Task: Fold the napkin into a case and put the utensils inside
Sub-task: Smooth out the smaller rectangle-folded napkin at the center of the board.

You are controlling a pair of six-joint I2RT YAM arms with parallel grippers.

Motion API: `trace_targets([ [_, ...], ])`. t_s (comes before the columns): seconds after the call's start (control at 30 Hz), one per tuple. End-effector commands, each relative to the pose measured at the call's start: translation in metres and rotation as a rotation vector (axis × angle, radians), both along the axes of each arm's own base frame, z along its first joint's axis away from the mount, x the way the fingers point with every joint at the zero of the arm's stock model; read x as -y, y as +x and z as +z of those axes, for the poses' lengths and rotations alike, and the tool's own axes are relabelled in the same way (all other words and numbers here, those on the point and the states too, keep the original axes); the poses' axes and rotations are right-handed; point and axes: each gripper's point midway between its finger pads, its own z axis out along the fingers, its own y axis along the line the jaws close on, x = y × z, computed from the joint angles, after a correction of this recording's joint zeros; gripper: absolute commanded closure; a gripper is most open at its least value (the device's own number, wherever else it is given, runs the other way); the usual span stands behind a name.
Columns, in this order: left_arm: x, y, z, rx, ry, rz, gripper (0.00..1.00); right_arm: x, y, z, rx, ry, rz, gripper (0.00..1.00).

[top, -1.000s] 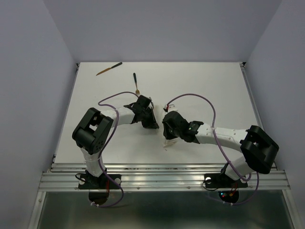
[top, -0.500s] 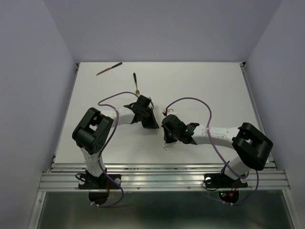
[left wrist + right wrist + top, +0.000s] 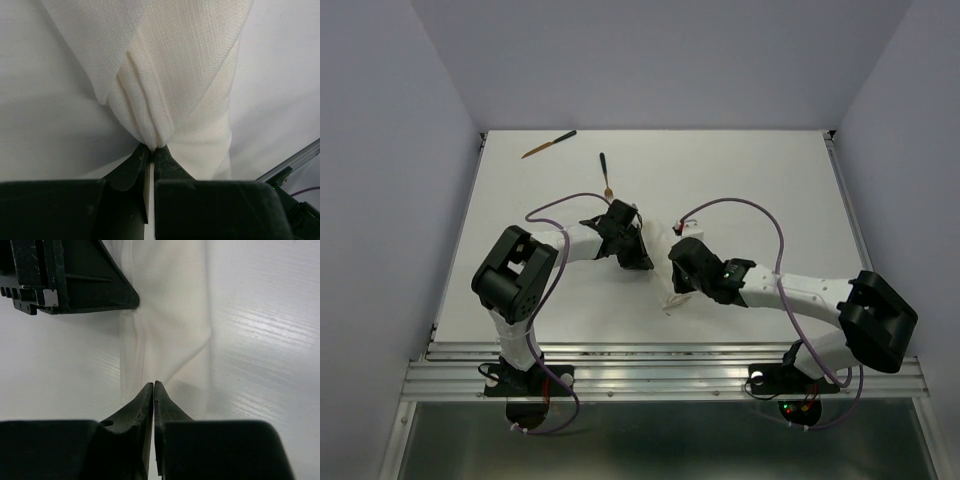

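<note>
Your left arm and right arm both bend inward, claws nearly meeting. The napkin lies bunched between them. Your left gripper is clamped on a gathered fold. Your right gripper has its tips pressed together at the cloth's edge, and I cannot tell whether any fabric is caught there. The utensils lie beyond the left claw.

My left black two-finger gripper — pinched tight, arm bent inward | my right black two-finger gripper — tips together
</note>
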Motion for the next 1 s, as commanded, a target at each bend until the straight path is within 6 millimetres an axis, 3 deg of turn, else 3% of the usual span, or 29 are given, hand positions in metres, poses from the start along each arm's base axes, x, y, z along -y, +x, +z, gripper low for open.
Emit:
trace_targets([
  [0.0, -0.009, -0.004, -0.011, -0.006, 0.056, 0.009, 1.0, 0.02, -0.005, -0.022, -0.016, -0.084, -0.038, 0.92],
  [0.23, -0.01, -0.004, -0.011, -0.008, 0.057, 0.012, 1.0, 0.02, -0.023, -0.057, -0.114, -0.093, -0.011, 0.93],
  [0.4, -0.008, 0.0, -0.012, -0.011, 0.053, 0.03, 1.0, 0.02, -0.018, -0.06, -0.098, -0.113, -0.015, 0.93],
  [0.47, -0.007, 0.001, -0.014, -0.014, 0.048, 0.041, 1.0, 0.021, -0.014, -0.052, -0.071, -0.102, -0.027, 0.93],
  [0.73, 0.01, 0.016, -0.008, -0.012, -0.009, 0.085, 1.0, 0.03, 0.019, 0.016, 0.134, -0.118, -0.091, 0.84],
  [0.83, 0.014, 0.019, -0.006, -0.007, -0.016, 0.079, 1.0, 0.026, 0.028, 0.03, 0.163, -0.116, -0.091, 0.82],
  [0.9, 0.016, 0.02, -0.004, 0.002, -0.018, 0.068, 1.0, 0.022, 0.03, 0.03, 0.161, -0.122, -0.079, 0.82],
  [0.97, 0.016, 0.017, -0.004, 0.005, -0.012, 0.047, 0.89, 0.015, 0.032, 0.03, 0.153, -0.121, -0.062, 0.81],
])
